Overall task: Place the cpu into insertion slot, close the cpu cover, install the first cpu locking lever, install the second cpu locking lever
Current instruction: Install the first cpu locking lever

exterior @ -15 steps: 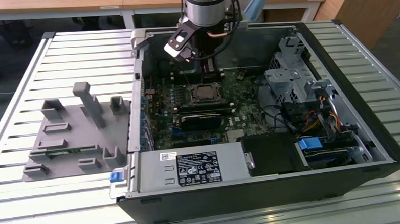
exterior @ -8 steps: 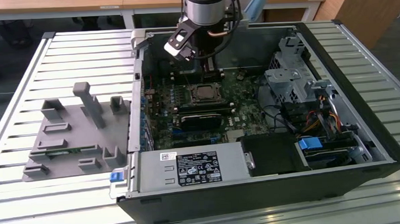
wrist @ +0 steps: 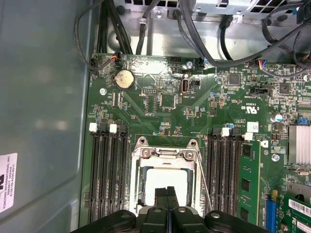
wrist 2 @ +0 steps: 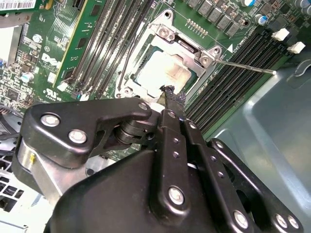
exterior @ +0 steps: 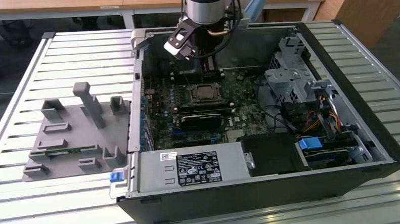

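Observation:
The cpu (wrist: 164,180) lies flat in the insertion slot (exterior: 205,93) on the green board, its pale metal face (wrist 2: 163,73) showing. The silver cpu cover (wrist: 165,153) is down around it, framing the chip through its window. A thin locking lever (wrist 2: 243,65) slants out from one socket corner over the black memory slots; it appears as a fine rod (wrist: 204,182) beside the socket. My gripper (wrist: 167,192) is shut with nothing between its fingers. Its tip (wrist 2: 170,94) hovers just over the edge of the cover. In the exterior view the arm (exterior: 205,5) stands over the rear of the open case.
Black memory slots (wrist: 104,170) flank the socket, and a green memory stick (wrist: 248,179) stands in one of them. Cables (wrist: 204,43) run along the board's edge. The case wall (wrist: 43,121) is close by. A grey fixture (exterior: 73,132) lies outside the case, on the exterior view's left.

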`<action>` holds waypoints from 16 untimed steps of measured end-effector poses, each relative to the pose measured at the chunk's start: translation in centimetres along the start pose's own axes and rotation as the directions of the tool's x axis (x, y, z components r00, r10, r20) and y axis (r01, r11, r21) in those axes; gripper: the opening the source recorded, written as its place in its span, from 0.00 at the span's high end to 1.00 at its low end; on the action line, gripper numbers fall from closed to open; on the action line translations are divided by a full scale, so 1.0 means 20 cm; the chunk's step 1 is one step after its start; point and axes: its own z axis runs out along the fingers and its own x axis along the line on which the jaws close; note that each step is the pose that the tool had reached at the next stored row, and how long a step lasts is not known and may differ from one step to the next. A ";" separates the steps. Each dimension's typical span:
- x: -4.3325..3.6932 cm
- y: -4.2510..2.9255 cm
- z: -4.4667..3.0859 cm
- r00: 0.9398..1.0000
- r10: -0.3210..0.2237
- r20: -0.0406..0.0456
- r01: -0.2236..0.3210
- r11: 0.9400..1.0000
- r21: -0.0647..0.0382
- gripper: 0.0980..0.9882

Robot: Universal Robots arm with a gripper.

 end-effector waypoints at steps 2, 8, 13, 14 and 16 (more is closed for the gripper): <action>0.000 0.000 -0.002 1.000 0.000 0.000 0.000 1.000 0.000 0.99; 0.000 0.001 -0.010 1.000 0.000 0.000 0.000 1.000 0.000 0.99; 0.000 0.001 -0.016 1.000 0.000 0.000 0.000 1.000 0.000 0.99; 0.000 0.001 -0.017 1.000 0.000 0.000 0.000 1.000 0.000 0.99; 0.000 0.001 -0.019 1.000 0.000 0.000 0.000 1.000 0.000 0.99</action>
